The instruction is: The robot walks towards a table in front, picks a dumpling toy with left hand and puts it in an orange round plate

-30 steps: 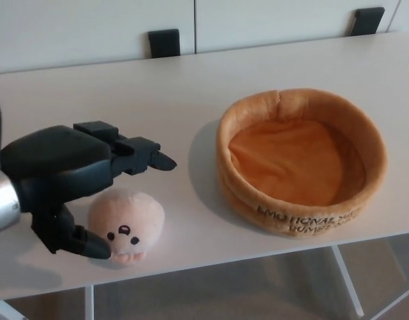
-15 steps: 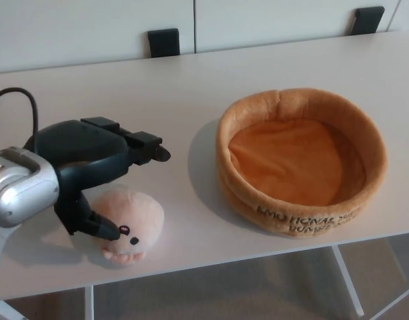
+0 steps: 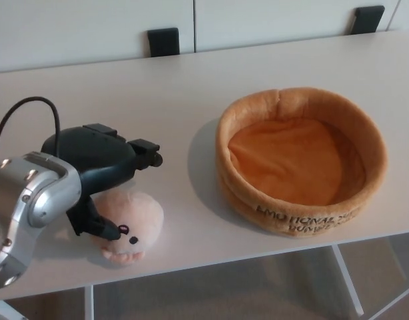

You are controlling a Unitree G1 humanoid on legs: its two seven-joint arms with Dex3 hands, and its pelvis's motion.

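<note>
The orange plush plate [image 3: 301,160] reads "EMOTIONAL… DUMP…" on its near wall, right on the white table [image 3: 191,87]. The dumpling toy [image 3: 129,225] lies near the table's front edge, left. The left hand [image 3: 104,177] straddles it, fingers spread, not clamped. Bare tabletop separates them.

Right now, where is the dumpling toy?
Head view: the dumpling toy lies near the table's front-left edge, under the left hand, left of the orange plate.
</note>
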